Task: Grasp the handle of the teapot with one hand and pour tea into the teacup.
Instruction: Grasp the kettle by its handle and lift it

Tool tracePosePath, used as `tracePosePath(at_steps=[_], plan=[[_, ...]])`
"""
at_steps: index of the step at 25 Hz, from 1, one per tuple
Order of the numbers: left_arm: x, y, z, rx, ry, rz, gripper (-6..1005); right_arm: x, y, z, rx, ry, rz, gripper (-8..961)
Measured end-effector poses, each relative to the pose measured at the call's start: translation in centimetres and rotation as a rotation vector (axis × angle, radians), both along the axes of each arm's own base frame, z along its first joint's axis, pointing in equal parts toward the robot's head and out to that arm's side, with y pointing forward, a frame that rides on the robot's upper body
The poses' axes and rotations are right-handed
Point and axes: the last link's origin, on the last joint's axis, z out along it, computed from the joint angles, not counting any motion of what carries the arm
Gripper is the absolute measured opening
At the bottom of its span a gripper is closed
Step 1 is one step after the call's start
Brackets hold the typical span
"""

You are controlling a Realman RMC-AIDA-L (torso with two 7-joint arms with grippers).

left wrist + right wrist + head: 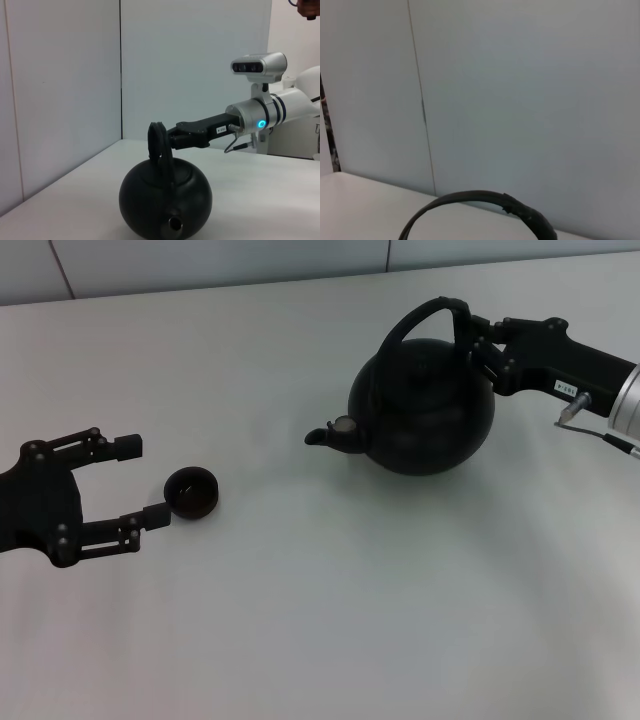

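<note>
The right hand (470,335) is clamped on the handle (425,312) of the teapot (425,410), which sits on the white table (350,600) with its spout pointing toward the teacup (190,491); the left hand (135,482) hovers above the table, fingers spread wide and holding nothing, just beside the teacup.

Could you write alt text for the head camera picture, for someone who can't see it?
The right gripper grips the handle of a black teapot on a white table. The open left gripper waits beside a small teacup.
</note>
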Motion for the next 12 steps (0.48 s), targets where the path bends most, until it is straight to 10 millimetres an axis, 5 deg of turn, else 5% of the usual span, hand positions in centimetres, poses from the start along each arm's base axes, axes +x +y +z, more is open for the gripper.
tracePosePath(at_steps=[12], plan=[[-0.1, -0.2, -0.2, 0.001, -0.002, 0.003, 803, -2.6, 1.9, -0.1, -0.003, 0.005, 0.073, 128]])
